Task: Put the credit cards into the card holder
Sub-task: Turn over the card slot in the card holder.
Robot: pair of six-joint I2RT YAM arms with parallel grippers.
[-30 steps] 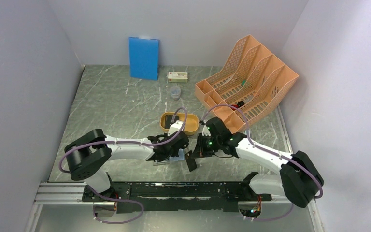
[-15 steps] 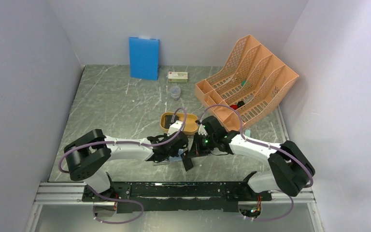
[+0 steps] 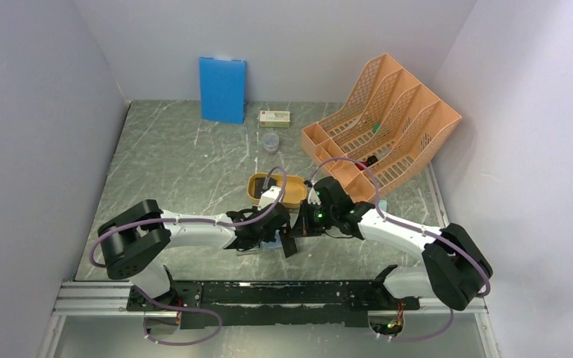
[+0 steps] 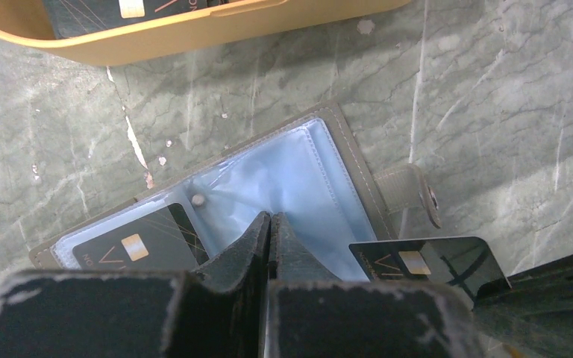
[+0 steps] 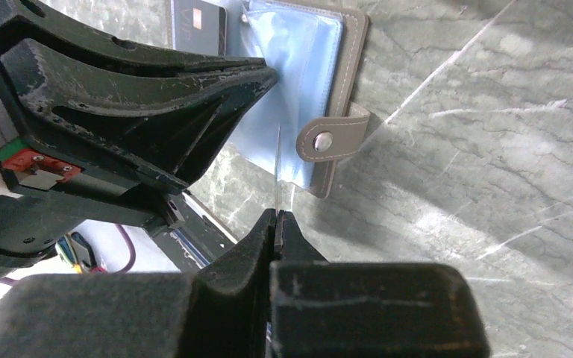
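A: Right gripper [image 5: 276, 214] status?
B: Clamped on 1 card [image 4: 425, 265], now shifted left, to the snap edge of the card holder [image 4: 306, 168].
A: Left gripper [image 4: 270, 221]?
B: Closed, unchanged, tips on the open pocket.

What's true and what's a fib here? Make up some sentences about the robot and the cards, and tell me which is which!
1. The card holder lies open on the table. True.
2. The right jaws pinch a dark card. True.
3. The yellow tray is empty. False: a spare card lies in the tray.
4. The card holder has no card in it yet. False: one tucked card already sits in a pocket.
5. The left jaws are wide open. False: they are shut, right over the pale blue pockets.
6. A blue board stands at the back wall. True.
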